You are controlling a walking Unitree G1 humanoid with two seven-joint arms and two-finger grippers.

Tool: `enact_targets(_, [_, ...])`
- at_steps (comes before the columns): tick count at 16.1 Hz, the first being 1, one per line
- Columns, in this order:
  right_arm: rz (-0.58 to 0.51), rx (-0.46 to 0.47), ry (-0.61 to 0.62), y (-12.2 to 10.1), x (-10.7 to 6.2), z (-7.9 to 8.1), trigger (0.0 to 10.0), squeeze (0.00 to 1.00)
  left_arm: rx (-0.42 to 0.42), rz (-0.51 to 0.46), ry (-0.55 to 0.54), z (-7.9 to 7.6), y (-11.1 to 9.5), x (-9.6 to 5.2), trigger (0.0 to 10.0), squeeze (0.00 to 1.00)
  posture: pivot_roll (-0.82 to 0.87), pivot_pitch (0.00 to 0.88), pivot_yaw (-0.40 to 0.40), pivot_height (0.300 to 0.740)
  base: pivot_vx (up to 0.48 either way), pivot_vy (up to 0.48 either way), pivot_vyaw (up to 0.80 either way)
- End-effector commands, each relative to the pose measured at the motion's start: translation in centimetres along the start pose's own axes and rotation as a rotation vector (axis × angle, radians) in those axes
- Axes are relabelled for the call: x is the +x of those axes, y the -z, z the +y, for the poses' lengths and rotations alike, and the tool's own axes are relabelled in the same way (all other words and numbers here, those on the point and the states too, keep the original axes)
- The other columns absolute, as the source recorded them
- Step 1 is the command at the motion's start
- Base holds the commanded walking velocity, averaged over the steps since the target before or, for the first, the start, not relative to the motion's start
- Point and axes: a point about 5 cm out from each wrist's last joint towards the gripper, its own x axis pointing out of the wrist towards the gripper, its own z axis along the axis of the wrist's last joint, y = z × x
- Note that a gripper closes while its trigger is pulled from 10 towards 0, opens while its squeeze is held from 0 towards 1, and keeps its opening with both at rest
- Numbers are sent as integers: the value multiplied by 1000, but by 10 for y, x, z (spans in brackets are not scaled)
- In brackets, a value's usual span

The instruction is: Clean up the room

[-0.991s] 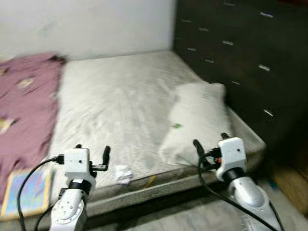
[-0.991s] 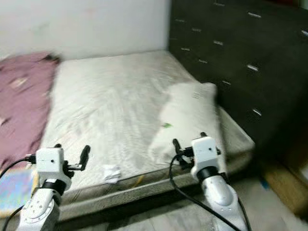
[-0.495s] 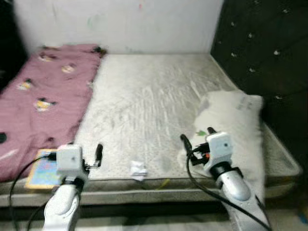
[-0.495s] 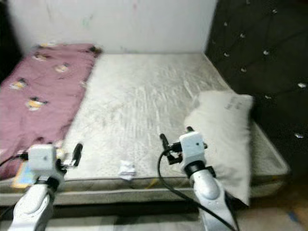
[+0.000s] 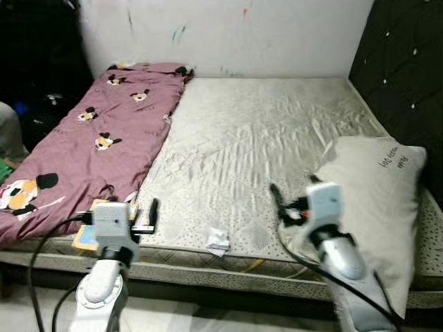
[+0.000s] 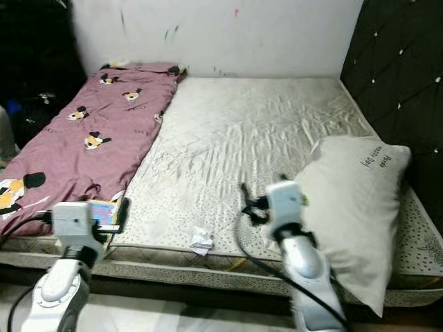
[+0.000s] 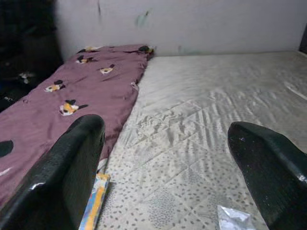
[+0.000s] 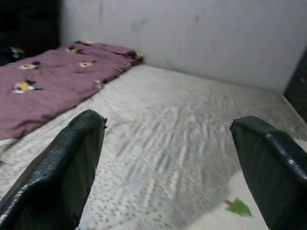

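A bare mattress is the landmark. On its right side lies a white pillow with small dark writing too small to read. A crumpled wrapper sits near its front edge. A maroon blanket covers its left side. Both the left gripper and the right gripper hover over that edge, fingers apart.

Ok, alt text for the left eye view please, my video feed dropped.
A bare mattress with a maroon blanket on its left side and a pillow at its right front. A crumpled wrapper and a book lie near the front edge. The left pincer and right pincer are open, raised over that edge.
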Motion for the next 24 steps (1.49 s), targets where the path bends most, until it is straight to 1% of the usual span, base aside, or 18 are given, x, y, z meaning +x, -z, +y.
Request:
enact_targets(1, [-8, 14, -11, -1, 1, 5, 10000, 0, -3, -14, 6, 3, -3, -1, 10000, 0, 58, 0, 10, 740, 0, 0, 0])
enact_targets(4, [-7, 12, -8, 0, 1, 5, 10000, 0, -9, -12, 22, 0, -3, -1, 10000, 0, 54, 0, 11, 740, 0, 0, 0])
enact_targets(6, [-12, 9, 4, -2, 4, 1, 10000, 0, -6, -11, 17, 2, -3, -1, 10000, 0, 53, 0, 9, 740, 0, 0, 0])
enact_targets(9, [-4, -1, 17, 0, 2, -1, 10000, 0, -6, -9, 21, 1, -2, -2, 10000, 0, 55, 0, 5, 740, 256, 0, 0])
enact_targets(20, [9, -2, 15, 4, 0, 1, 10000, 0, -14, 3, 31, -2, 1, -5, 10000, 0, 51, 0, 3, 740, 317, 0, 0])
enact_targets(24, [15, 10, 18, 5, 0, 1, 10000, 0, -19, 23, -10, -1, 3, -3, 10000, 0, 59, 0, -2, 740, 0, 0, 0])
